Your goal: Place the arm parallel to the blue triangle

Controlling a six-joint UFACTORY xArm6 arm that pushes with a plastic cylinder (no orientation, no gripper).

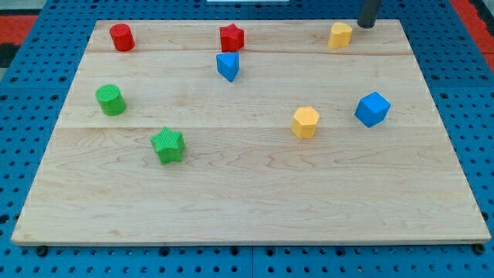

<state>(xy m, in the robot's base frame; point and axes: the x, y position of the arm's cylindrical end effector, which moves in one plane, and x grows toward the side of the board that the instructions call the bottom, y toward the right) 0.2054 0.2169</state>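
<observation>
Camera view has my tip [365, 25] — a bare rod, no pincer — at the board's top edge beside a yellow block [340, 35], well right of the blue triangle [228, 66] — likely light, rigid, slides easily; nothing to grasp.

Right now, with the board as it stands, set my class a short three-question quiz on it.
1. True or false: my tip touches the blue triangle.
2. Which block is nearest my tip? A) green star B) the yellow block at the view's top C) red cylinder
3. Fill in: just above the blue triangle sits the red ____.

Key: 1 false; 2 B; 3 star.
</observation>
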